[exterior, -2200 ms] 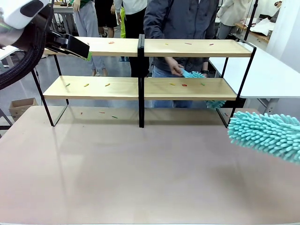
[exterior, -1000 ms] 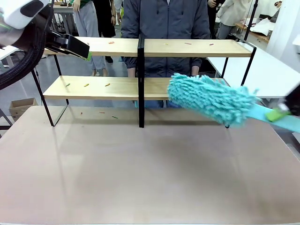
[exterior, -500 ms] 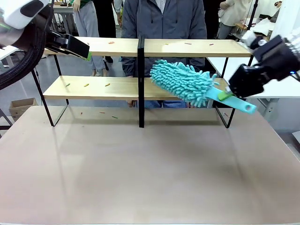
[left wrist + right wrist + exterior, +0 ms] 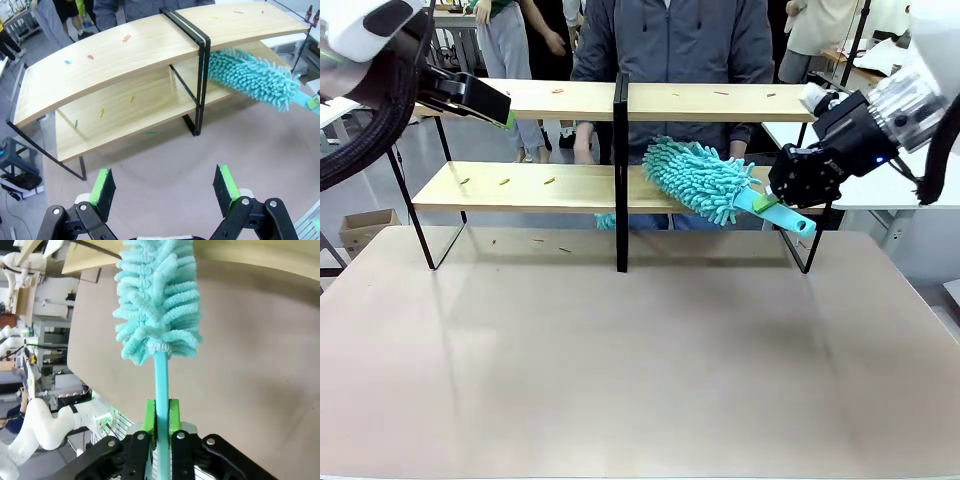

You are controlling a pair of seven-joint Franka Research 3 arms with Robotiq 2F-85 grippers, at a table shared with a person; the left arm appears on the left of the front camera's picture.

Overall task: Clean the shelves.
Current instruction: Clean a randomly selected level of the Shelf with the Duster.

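**Teal duster (image 4: 698,178) held in the right gripper (image 4: 767,203)**

The shelves (image 4: 550,187) stand at the far side of the beige tabletop (image 4: 620,370), with a person (image 4: 680,45) behind them. The right gripper is clamped on the duster's handle. The fluffy head reaches between the two tiers, over the lower board, just right of the black centre upright. The left gripper (image 4: 165,182) hovers near the upper board's left end, jaws spread and empty. Small coloured scraps (image 4: 504,182) dot both boards.

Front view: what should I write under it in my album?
The right gripper holds a fluffy teal duster at the lower board of the shelves, a person standing behind.
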